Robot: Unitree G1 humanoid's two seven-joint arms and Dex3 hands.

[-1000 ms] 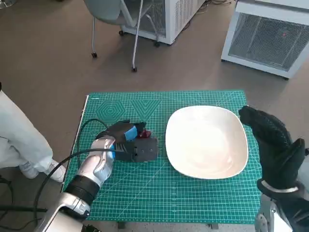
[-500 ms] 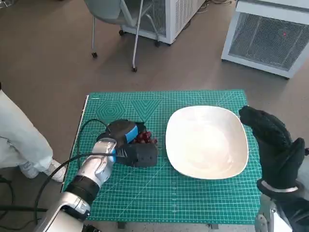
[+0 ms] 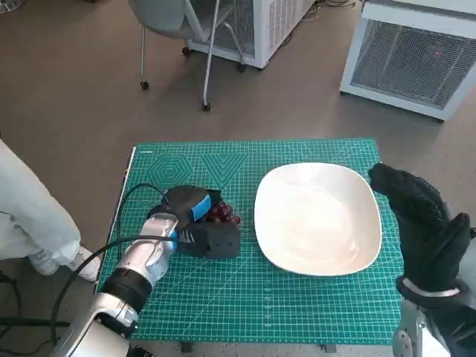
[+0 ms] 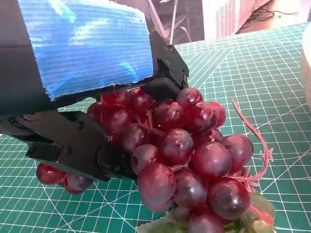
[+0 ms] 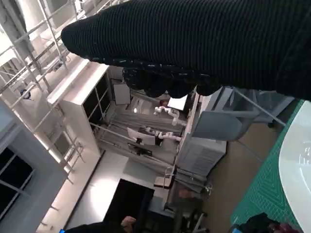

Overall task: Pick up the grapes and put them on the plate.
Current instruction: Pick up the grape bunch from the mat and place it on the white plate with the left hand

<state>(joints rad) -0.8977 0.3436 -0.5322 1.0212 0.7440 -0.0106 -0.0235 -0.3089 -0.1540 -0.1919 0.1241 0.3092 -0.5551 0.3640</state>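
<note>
A bunch of dark red grapes (image 3: 222, 214) lies on the green cutting mat (image 3: 297, 305), just left of the white plate (image 3: 318, 217). My left hand (image 3: 195, 219) sits over the bunch and grips it. In the left wrist view the black fingers (image 4: 73, 141) curl round the grapes (image 4: 184, 150), whose stem and green leaf rest on the mat. My gloved right hand (image 3: 420, 219) hangs above the plate's right edge and holds nothing. In the right wrist view the glove (image 5: 194, 43) fills the top and a strip of the plate (image 5: 296, 170) shows.
A person's white-clad leg and shoe (image 3: 30, 216) stand on the floor left of the table. A wheeled chair (image 3: 186, 22) and two white cabinets (image 3: 416, 56) are beyond the table's far edge. A black cable (image 3: 82, 264) loops along my left forearm.
My left hand has shifted a little on the bunch and closed round it, so more grapes show beside its fingers. The right hand and plate have stayed put.
</note>
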